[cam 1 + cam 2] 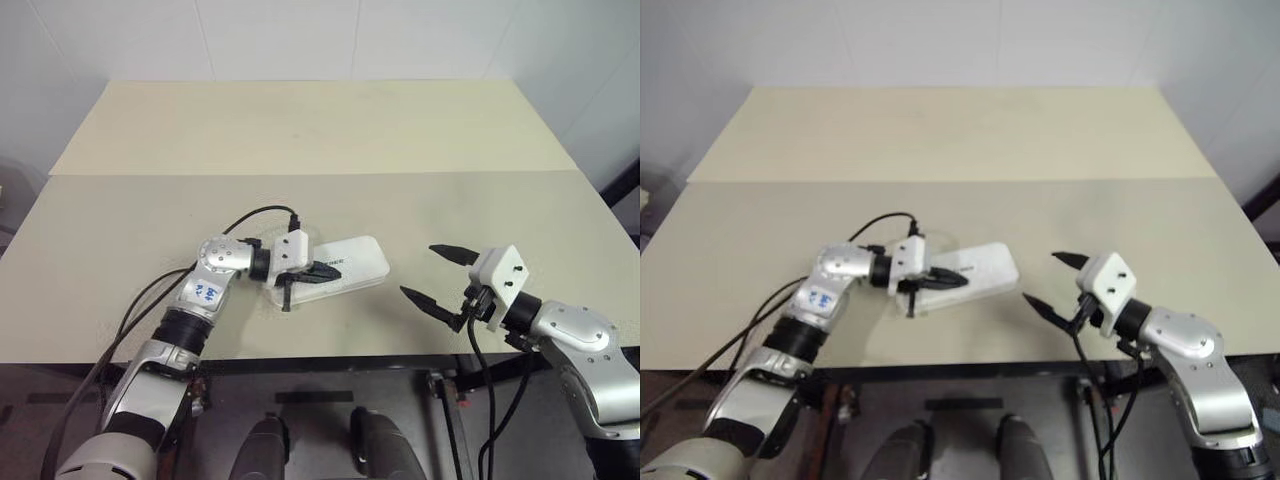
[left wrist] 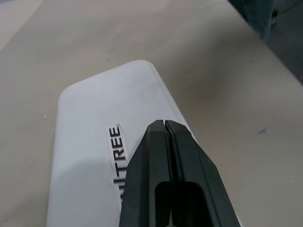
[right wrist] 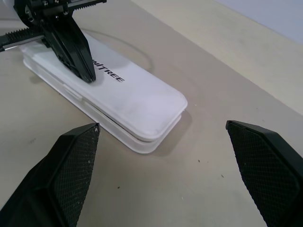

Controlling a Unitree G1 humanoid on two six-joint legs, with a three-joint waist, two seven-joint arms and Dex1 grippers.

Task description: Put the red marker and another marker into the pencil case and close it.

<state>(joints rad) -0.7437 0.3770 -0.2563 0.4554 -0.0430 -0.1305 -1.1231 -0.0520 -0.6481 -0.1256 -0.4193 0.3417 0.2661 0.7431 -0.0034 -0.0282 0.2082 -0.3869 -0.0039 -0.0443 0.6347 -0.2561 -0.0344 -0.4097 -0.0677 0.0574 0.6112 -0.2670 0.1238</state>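
Closing step. Case lies mid-surface, lid down, maybe a gap at the seam. My left claw, pinched shut and empty, sits on the lid. Right claw at 3 o'clock, spread wide, empty. Next: press the lid till it latches.

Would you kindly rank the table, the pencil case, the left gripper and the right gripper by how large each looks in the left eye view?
1. Table, by far the largest.
2. Pencil case.
3. Right gripper, wide open, and left gripper, shut over the case: unranked, since the open spread and nearness inflate the right one.
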